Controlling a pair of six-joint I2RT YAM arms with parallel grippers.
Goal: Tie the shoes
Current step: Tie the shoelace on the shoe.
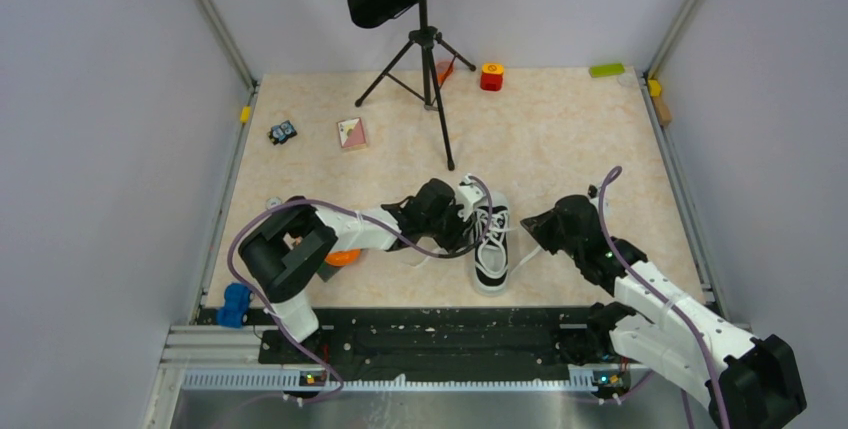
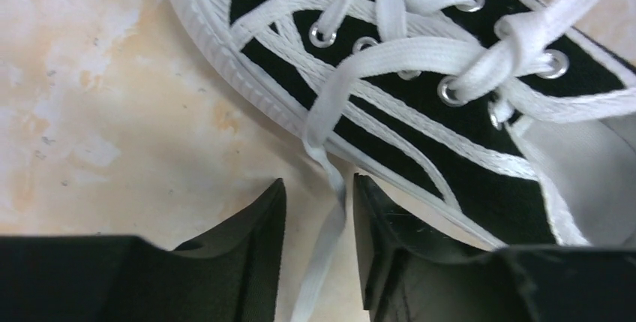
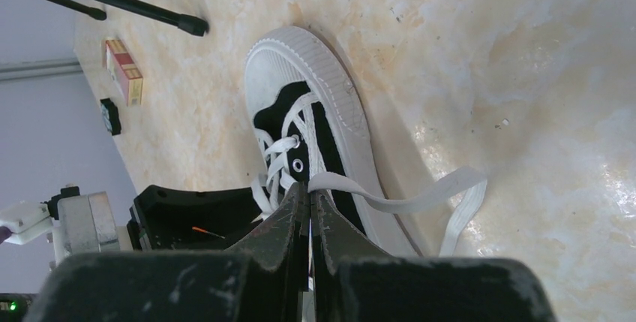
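The black sneaker point(image 1: 490, 241) with white sole and white laces lies on the beige floor, between my two grippers. In the left wrist view its eyelets and crossed laces point(image 2: 420, 52) fill the top right. My left gripper point(image 2: 319, 187) is open at the shoe's left side, and one loose white lace end point(image 2: 328, 236) runs down between its jaws, not pinched. My right gripper point(image 3: 309, 187) is shut on the other white lace point(image 3: 420, 196), which loops out over the floor to the right of the shoe point(image 3: 315, 112). In the top view it point(image 1: 535, 224) sits just right of the shoe.
A black music stand on a tripod point(image 1: 428, 49) stands behind the shoe, one leg ending close to it. A small box point(image 1: 351, 133), a toy point(image 1: 283, 132), a red-and-yellow block point(image 1: 491, 76) and a green piece point(image 1: 606, 70) lie farther back. Grey walls enclose the floor.
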